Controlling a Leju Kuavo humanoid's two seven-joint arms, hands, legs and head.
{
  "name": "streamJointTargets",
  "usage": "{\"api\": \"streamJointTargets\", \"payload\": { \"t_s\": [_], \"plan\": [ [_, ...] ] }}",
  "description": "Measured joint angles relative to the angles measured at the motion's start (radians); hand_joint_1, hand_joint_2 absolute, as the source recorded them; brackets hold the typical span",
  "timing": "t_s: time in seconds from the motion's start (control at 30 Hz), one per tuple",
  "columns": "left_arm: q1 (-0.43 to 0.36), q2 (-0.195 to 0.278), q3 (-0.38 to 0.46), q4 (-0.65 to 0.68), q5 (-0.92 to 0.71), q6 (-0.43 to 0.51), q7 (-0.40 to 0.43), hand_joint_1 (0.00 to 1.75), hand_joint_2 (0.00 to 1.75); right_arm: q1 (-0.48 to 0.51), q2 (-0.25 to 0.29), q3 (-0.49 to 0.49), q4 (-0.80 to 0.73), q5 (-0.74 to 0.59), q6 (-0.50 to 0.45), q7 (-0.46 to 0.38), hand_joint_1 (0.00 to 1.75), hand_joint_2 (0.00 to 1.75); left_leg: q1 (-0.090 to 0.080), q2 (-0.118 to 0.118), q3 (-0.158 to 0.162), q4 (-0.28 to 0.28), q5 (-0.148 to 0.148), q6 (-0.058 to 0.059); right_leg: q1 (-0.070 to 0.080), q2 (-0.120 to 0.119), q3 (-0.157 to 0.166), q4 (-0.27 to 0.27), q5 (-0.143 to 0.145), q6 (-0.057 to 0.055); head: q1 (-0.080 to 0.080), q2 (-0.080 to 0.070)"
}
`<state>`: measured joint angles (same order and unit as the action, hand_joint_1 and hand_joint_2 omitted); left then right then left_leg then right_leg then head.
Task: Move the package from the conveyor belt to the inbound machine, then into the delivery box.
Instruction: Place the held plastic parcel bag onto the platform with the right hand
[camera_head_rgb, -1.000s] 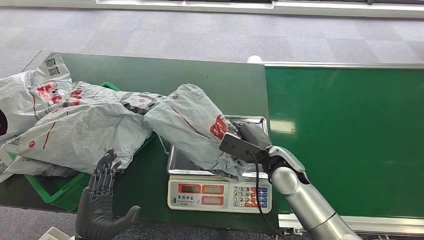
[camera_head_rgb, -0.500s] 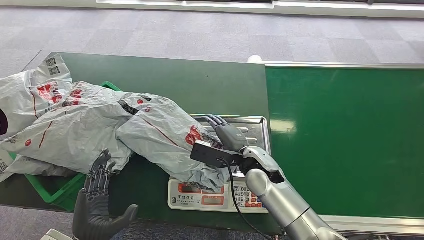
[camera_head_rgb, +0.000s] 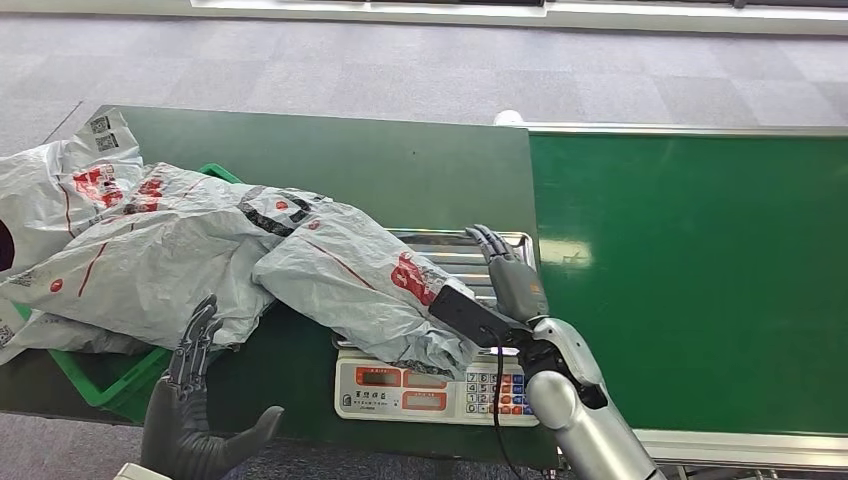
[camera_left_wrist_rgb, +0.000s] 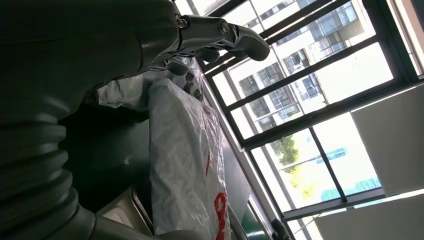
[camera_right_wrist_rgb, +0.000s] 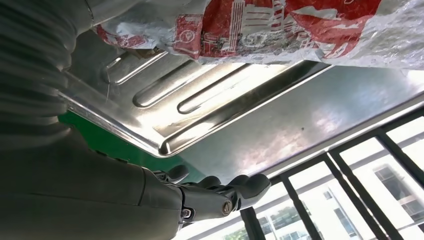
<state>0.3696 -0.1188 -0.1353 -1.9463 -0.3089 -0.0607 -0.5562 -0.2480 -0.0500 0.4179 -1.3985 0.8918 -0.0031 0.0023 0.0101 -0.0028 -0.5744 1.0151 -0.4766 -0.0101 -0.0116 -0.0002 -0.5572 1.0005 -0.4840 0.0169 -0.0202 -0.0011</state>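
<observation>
Currently | package (camera_head_rgb: 360, 290): soft, slippery, light poly bag, half on scale (camera_head_rgb: 437, 385); grasp bunched 5-o'clock end | right hand (camera_head_rgb: 512, 278) released, left hand (camera_head_rgb: 190, 400) empty, spread.

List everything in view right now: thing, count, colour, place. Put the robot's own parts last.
package on scale: one, grey with red print, lying across the scale pan and off its left side toward the box
other packages: at least two, grey with red print, heaped on the box at the table's left
scale: one, white body with orange panels and a steel pan, at the table's near edge
delivery box: one, green, under the heap
table: one, dark green
conveyor belt: one, bright green, right of the table
left hand: dark grey, open, low by the box
right hand: grey, fingers extended over the pan, holding nothing
</observation>
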Motion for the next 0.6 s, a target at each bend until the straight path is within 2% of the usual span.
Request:
{"api": "streamJointTargets", "payload": {
  "t_s": [0.6],
  "plan": [
    [0.000, 0.004, -0.009, -0.002, 0.000, 0.000, 0.000, 0.00, 1.75, 0.016, -0.004, -0.020, -0.027, 0.000, 0.000, 0.001, 0.00, 1.75, 0.000, 0.000, 0.000, 0.000, 0.000, 0.000, 0.000, 0.000, 0.000, 0.000, 0.000, 0.000, 0.000, 0.000]
  ]
}}
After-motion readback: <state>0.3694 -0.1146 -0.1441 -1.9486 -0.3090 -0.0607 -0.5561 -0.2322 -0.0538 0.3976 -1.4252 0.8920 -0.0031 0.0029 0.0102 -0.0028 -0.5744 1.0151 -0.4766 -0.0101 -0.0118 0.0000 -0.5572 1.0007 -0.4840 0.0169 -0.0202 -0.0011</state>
